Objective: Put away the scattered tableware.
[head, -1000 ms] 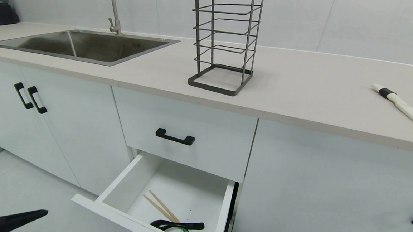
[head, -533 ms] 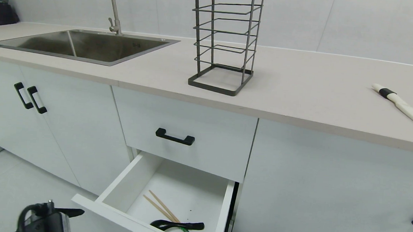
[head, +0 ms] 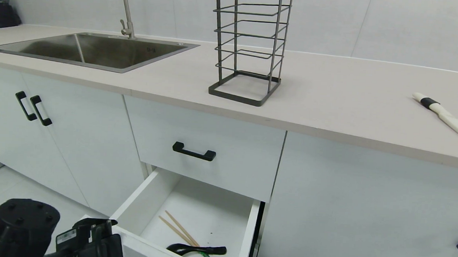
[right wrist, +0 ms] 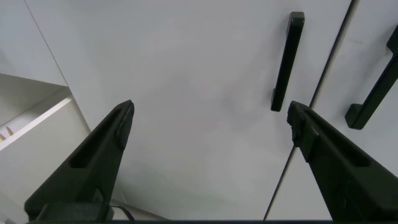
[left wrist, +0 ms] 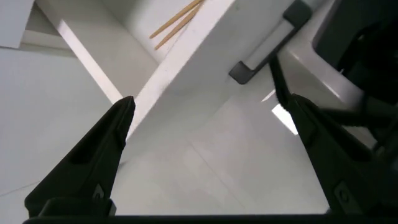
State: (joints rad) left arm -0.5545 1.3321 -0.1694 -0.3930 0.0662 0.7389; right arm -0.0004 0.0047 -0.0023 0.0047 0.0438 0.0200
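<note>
Countertop (head: 334, 99) had the white knife (head: 448, 120) far out on my right, long axis slanting toward the counter edge and well apart from the open lower drawer (head: 135, 202). My right gripper (right wrist: 209, 111), fingers apart and facing a cabinet door (right wrist: 186, 93), looked like the nearer arm for it. My left gripper (left wrist: 209, 106), fingers also apart, sat low at the drawer's front corner with the bar handle (left wrist: 267, 43) running diagonally past the gap; the chopsticks (head: 179, 230) and black spoon (head: 197, 249) lay inside.
</note>
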